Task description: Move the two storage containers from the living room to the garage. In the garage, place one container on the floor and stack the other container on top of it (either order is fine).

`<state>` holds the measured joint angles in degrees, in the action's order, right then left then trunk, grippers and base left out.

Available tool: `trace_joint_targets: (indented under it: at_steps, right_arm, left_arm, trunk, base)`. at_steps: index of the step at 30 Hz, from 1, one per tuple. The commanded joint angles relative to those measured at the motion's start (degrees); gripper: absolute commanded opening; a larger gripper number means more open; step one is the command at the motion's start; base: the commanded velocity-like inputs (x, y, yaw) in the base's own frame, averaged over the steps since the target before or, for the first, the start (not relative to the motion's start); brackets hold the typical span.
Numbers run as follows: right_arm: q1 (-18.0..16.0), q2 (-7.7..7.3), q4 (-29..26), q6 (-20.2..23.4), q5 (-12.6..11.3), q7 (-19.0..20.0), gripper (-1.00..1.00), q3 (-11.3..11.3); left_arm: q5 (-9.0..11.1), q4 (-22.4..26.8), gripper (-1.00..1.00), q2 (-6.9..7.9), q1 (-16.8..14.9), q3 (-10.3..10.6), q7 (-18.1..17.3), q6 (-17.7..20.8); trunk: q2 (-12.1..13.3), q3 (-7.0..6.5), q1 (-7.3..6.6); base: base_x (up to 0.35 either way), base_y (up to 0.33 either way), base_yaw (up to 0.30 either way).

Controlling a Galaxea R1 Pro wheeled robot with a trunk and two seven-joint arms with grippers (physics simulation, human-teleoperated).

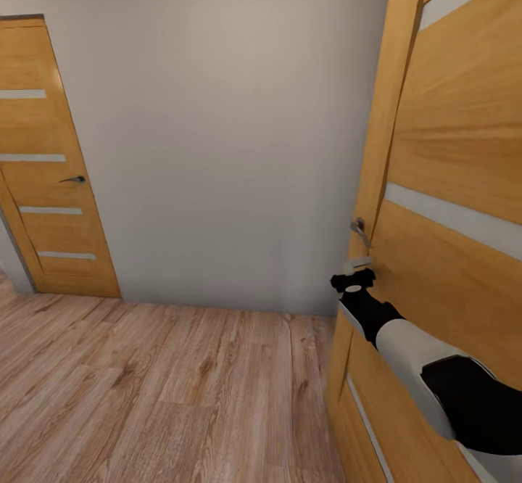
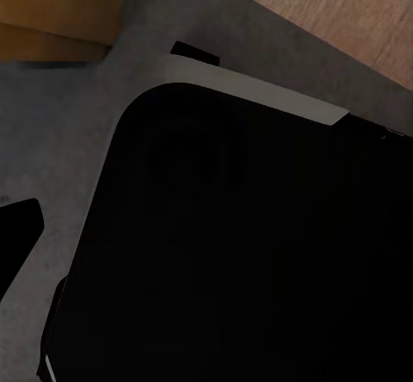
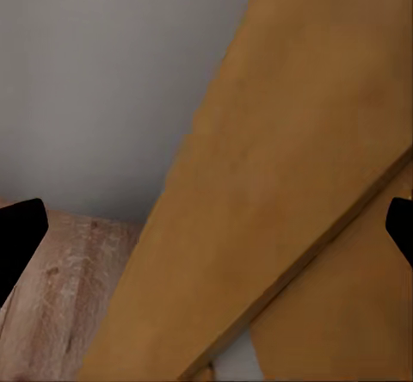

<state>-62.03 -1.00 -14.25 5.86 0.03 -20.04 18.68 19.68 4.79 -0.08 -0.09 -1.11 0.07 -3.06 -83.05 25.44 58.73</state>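
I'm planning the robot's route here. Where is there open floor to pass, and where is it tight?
Open: the light wood plank floor between the closed wooden door and the grey wall. Tight: at the open wooden door, where the right gripper sits just below its metal handle.

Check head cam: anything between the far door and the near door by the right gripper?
Bare grey wall between far door and near door; wood floor below.
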Motion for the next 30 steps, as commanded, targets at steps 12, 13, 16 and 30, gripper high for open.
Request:
trace_joint_targets:
  at_steps: [12, 13, 16, 30]
  right_arm:
    - [-0.02, -7.75, -0.08, 0.87, 0.42, -0.7, 1.0, -1.6]
    - [-0.02, -8.02, -0.08, 0.88, 0.44, -0.7, 1.0, -1.62]
    - [-0.02, -9.33, -0.08, 0.88, 0.42, -0.7, 1.0, -1.69]
    - [-0.02, -10.68, -0.08, 0.74, 0.41, -0.68, 1.0, -1.8]
  left_arm:
    - [0.19, 0.05, 1.0, -0.01, 0.01, -0.03, -0.02, -0.1]
    - [0.19, 0.05, 1.0, -0.01, 0.01, -0.03, -0.01, -0.1]
    - [0.19, 0.05, 1.0, -0.01, 0.01, -0.03, -0.01, -0.1]
    - [0.19, 0.12, 1.0, -0.01, 0.01, -0.03, -0.02, -0.1]
  trunk:
    - [-0.03, 0.06, 0.0]
    - [-0.03, 0.06, 0.0]
    - [-0.03, 0.06, 0.0]
    - [-0.03, 0.06, 0.0]
  base:
    - [0.0, 0.0, 0.0]
    - [0.0, 0.0, 0.0]
    - [0.0, 0.0, 0.0]
    - [0.0, 0.0, 0.0]
